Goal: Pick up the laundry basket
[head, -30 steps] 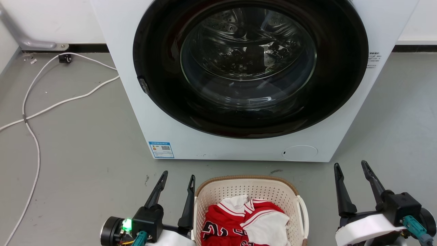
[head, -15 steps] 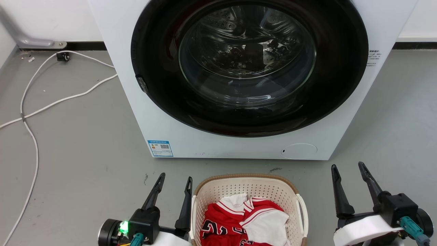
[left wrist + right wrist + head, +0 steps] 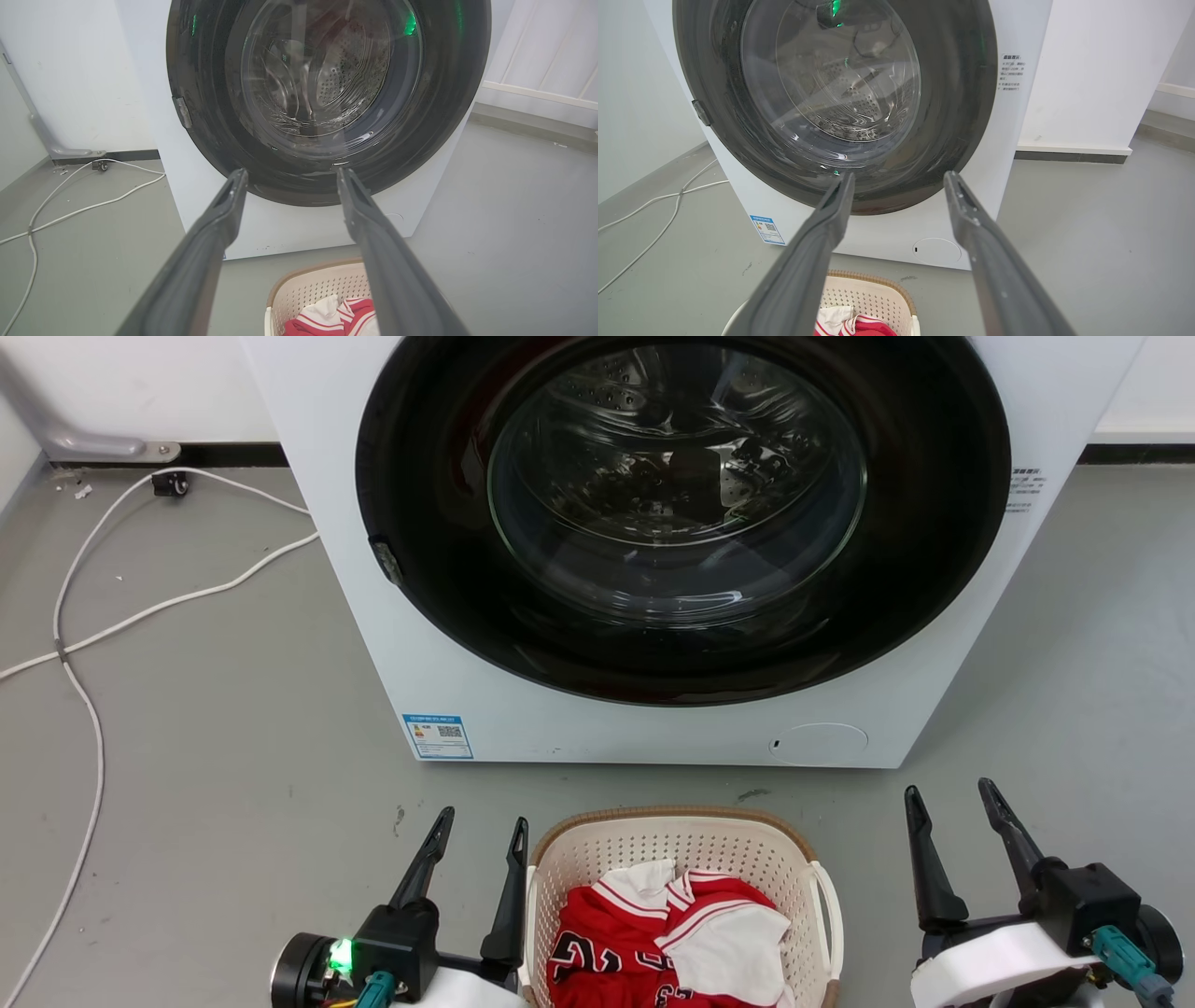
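The laundry basket (image 3: 672, 845) is cream perforated plastic with a brown rim and white loop handles. It stands on the grey floor before the washing machine and holds red and white clothes (image 3: 672, 943). My left gripper (image 3: 482, 819) hovers open just left of the basket, its inner finger close to the left rim. Well to the basket's right, my right gripper (image 3: 947, 791) is open and apart from it. The basket's far rim (image 3: 317, 270) shows low in the left wrist view and again as the basket (image 3: 873, 291) in the right wrist view. Both grippers (image 3: 289, 175) (image 3: 901, 177) hold nothing.
The white washing machine (image 3: 653, 737) with its shut dark round door (image 3: 681, 513) stands close behind the basket. White cables (image 3: 84, 644) trail over the floor at the left. A white wall panel (image 3: 1092, 70) rises at the right of the machine.
The whole head view has shifted slightly, so the camera moved. Both grippers stay open in nearly the same places beside the basket.
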